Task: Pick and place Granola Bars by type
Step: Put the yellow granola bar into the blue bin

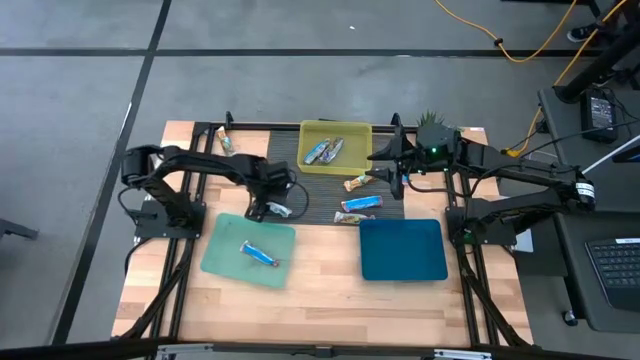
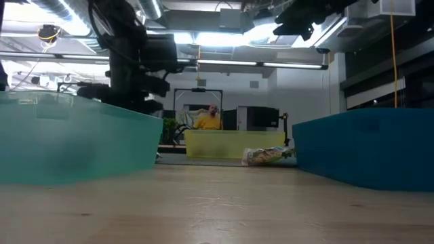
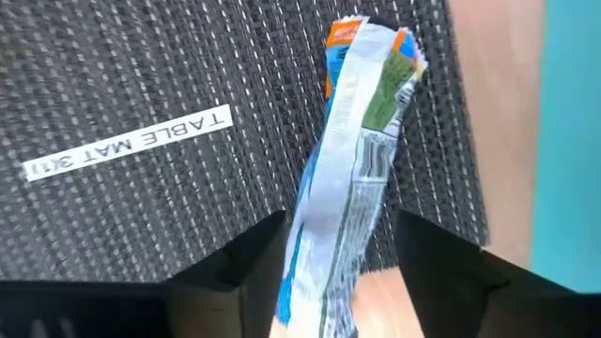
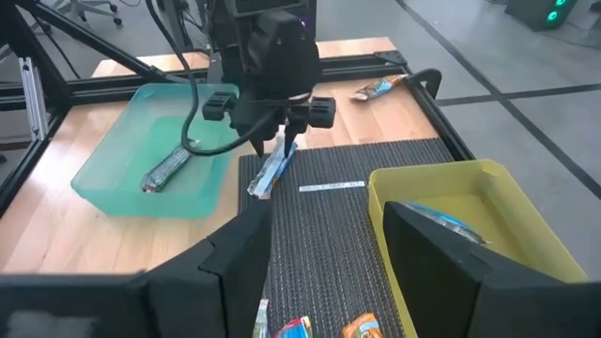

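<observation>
My left gripper (image 1: 272, 207) hovers over the near left corner of the black mat, open above a blue-and-silver granola bar (image 4: 270, 171). It stands just beyond the green tray (image 1: 215, 262), which holds one blue bar (image 1: 260, 254). The yellow bin (image 1: 362, 128) at the far side holds a couple of bars (image 1: 325, 150). Three more bars lie on the mat (image 1: 362, 204), and another one lies on the wood at the far left (image 1: 225, 140). My right gripper (image 4: 329, 272) is open and high above the mat, beside the yellow bin. The blue tray (image 1: 402, 250) sits near right. My left gripper has its two fingers open either side of one end of the blue-and-silver bar, coming from above and pointing down. The bar lies slanting below the fingers on the mat.
A white "TABLE MAT" label (image 3: 131, 143) lies on the mat by the blue-and-silver bar. Dark frame rails (image 1: 190, 128) run around the wooden table. Bare wood stretches along the near edge (image 1: 320, 310). A person in yellow (image 2: 209, 120) sits far behind the table.
</observation>
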`<state>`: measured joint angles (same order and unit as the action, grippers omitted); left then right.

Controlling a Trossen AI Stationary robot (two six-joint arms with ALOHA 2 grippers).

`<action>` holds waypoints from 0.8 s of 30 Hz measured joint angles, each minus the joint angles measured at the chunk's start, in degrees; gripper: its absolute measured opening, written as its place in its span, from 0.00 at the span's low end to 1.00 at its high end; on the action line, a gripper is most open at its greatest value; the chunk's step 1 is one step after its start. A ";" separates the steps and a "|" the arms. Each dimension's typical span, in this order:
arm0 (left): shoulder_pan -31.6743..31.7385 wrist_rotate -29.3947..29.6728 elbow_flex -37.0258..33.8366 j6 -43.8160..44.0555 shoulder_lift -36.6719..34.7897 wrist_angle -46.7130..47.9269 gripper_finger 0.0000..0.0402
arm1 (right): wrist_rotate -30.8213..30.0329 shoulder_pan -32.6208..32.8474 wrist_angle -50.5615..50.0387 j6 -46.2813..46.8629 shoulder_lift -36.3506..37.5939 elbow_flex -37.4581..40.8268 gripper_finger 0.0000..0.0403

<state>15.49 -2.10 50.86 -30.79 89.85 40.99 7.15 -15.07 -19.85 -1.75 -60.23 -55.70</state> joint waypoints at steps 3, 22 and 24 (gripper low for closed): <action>0.00 0.98 -0.01 0.02 1.93 -1.93 0.51 | 0.01 0.00 -0.37 -0.01 -0.02 -0.02 0.52; 0.00 1.73 0.27 5.51 4.02 -0.11 0.15 | -0.01 -0.02 -2.34 0.06 -0.02 -0.02 0.52; 0.00 2.26 1.32 6.15 2.92 2.10 0.10 | -0.01 -0.01 -2.32 0.00 -0.02 -0.02 0.52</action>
<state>15.49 0.17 52.18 -24.63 92.76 43.09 7.14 -15.08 -22.17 -1.75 -60.25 -55.72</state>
